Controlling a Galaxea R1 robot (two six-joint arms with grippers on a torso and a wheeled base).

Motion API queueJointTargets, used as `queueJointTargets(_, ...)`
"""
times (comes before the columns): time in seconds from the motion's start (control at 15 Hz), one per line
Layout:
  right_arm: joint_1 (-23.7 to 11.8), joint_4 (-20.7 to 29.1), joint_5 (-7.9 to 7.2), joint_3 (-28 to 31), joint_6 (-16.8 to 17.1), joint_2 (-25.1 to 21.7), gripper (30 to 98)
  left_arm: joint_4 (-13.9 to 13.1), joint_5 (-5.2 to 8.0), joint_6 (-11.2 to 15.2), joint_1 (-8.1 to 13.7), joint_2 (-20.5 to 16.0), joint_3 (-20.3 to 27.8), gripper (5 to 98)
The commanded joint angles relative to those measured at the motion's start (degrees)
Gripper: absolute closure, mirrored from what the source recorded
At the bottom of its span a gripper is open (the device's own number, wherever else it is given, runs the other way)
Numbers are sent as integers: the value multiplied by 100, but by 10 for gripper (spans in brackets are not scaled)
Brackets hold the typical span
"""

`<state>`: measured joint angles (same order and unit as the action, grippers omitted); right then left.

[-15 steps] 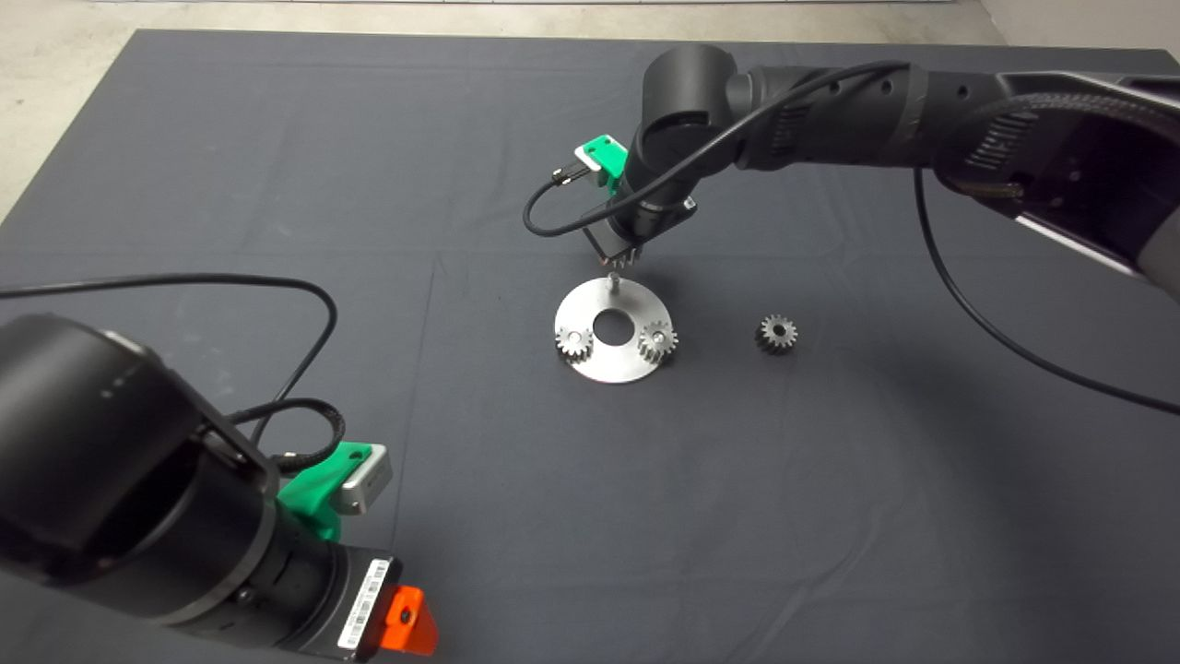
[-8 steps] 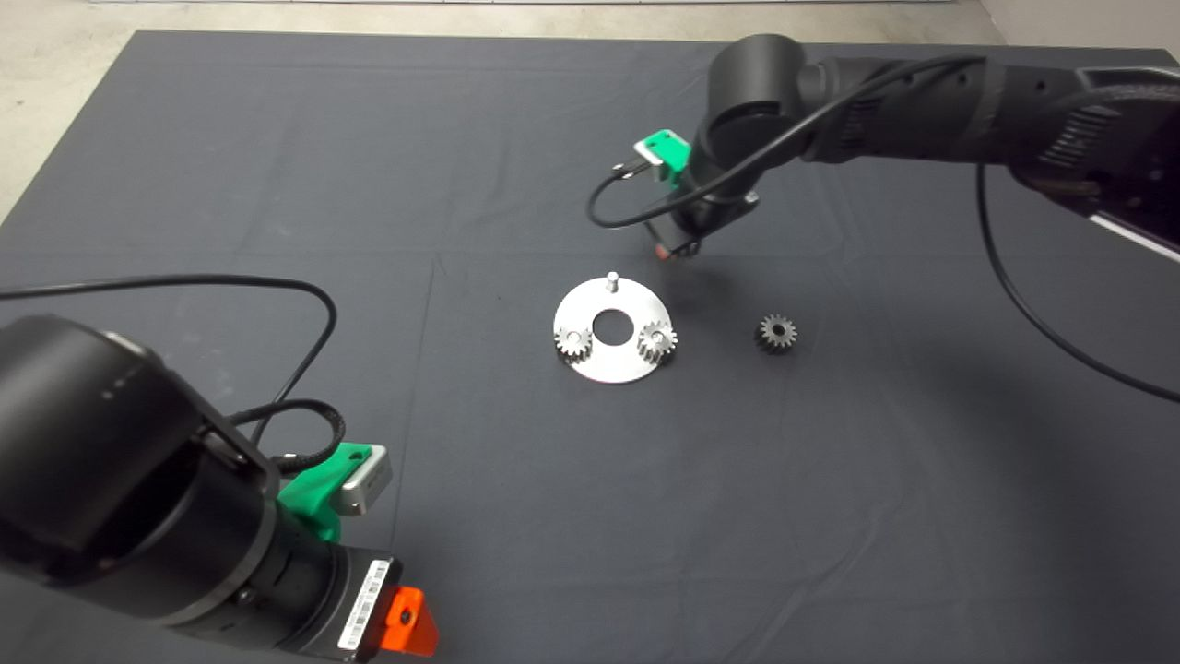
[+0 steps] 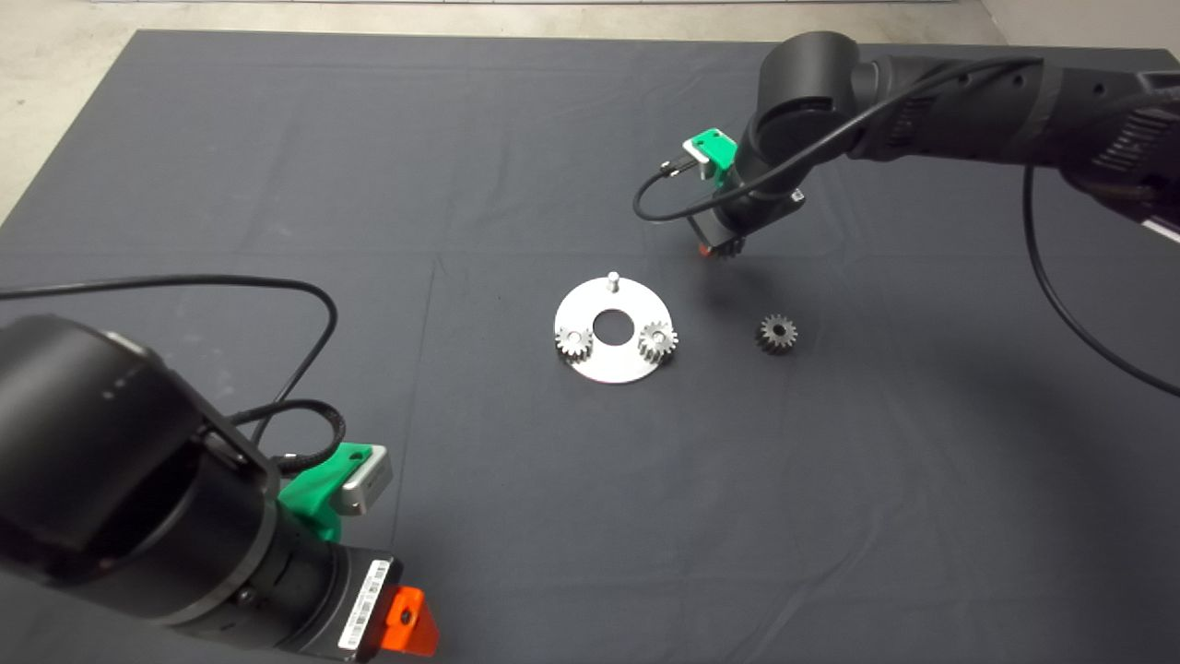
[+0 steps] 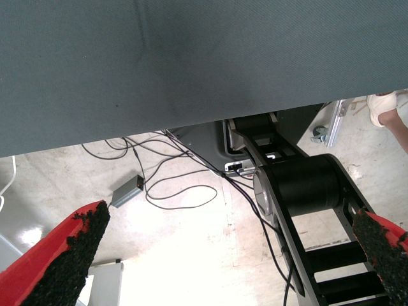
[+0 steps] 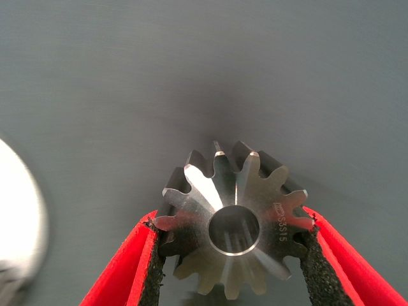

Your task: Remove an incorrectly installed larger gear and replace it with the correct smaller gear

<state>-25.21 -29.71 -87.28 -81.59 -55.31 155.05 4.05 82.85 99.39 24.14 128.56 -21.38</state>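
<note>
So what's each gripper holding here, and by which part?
Right gripper holds the larger gear, black pads against opposite toothed sides. Left gripper, parked, holds nothing.

Dark mat (image 3: 277, 138) (pale concrete floor (image 3: 55, 74))

The right black arm reaches in from the right edge across the far side of the dark mat, its wrist bent downward. Its green right gripper (image 3: 722, 247) hangs above the mat, red fingers (image 5: 131, 268) with black pads pressed against either side of the shiny steel larger gear with long pointed teeth (image 5: 233, 223). The left black arm waits at the lower left, its green left gripper (image 3: 406, 622) at the mat's near edge, red fingers (image 4: 60, 255) spread wide.
</note>
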Motion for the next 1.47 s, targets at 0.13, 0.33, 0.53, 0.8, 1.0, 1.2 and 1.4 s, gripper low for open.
queueJointTargets(0.13,-151,-114,-117,71,-257,-202,804,-115,-6,28,56,-1,100,54)
queueJointTargets(0.33,-107,-9,-105,119,-402,-277,804,-115,-6,28,34,-1,100,54)
queueJointTargets(0.53,-37,88,-87,119,-496,-312,804,-115,-6,28,-23,5,100,54)
queueJointTargets(0.8,-28,176,-56,119,-720,-329,804,-115,-6,28,-18,16,100,54)
queueJointTargets(1.0,-28,273,89,119,-771,-330,804,-115,-6,28,-19,16,100,54)
queueJointTargets(1.2,-19,281,110,110,-789,-329,802,-115,-6,28,-23,16,100,54)
queueJointTargets(1.4,51,281,133,115,-784,-312,804,-115,-6,28,-23,16,100,54)
